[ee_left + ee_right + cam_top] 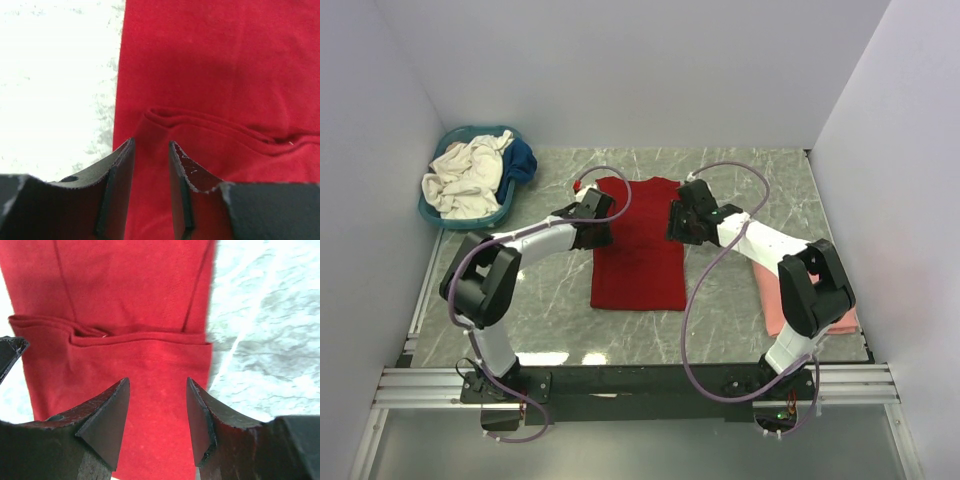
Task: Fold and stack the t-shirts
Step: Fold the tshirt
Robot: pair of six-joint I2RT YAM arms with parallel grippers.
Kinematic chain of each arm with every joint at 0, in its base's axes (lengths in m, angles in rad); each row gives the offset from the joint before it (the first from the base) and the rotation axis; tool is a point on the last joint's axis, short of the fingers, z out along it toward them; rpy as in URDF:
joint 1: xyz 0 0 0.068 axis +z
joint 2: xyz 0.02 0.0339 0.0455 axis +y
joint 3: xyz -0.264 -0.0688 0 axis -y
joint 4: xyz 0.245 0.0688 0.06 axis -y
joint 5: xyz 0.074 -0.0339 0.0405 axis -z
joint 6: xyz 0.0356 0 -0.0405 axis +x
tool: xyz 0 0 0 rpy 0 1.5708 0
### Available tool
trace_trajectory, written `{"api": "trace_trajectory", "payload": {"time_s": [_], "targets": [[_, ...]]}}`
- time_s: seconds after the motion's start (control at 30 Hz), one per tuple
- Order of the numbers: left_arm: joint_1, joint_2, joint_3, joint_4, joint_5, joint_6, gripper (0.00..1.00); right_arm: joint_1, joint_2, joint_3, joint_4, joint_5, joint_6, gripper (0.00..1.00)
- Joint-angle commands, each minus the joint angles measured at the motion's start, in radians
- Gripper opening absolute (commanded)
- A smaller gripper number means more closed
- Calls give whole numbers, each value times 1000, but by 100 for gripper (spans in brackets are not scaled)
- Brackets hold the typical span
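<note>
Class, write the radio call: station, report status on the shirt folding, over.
Left tool open, right tool open, both over the deep red cloth t-shirt. Shirt lies flat, partly folded, not gripped. Nothing in the way; salmon pink folded shirt lies aside.

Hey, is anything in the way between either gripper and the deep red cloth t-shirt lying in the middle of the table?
Nothing visible. The left gripper and right gripper both hang open right over the deep red cloth t-shirt, one near each side edge, with only red fabric showing between their fingers.
</note>
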Motion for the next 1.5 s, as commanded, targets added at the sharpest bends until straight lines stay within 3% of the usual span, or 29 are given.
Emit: {"api": "trace_trajectory", "payload": {"time_s": [0.0, 0.37, 0.57, 0.77, 1.47], "targets": [[4, 27, 64, -18, -52, 47, 39, -30, -12, -9, 55, -15, -3, 56], [6, 79, 110, -22, -62, 61, 34, -71, 36, -19, 65, -33, -17, 56], [12, 89, 109, -24, -60, 62, 20, -76, 77, -16, 79, -36, -14, 56], [13, 76, 109, -35, -82, 64, 1, -83, 91, -22, 87, -36, -11, 56], [29, 49, 121, -76, -105, 41, 1, -94, 192, -11, 121, -62, 5, 50]]}}
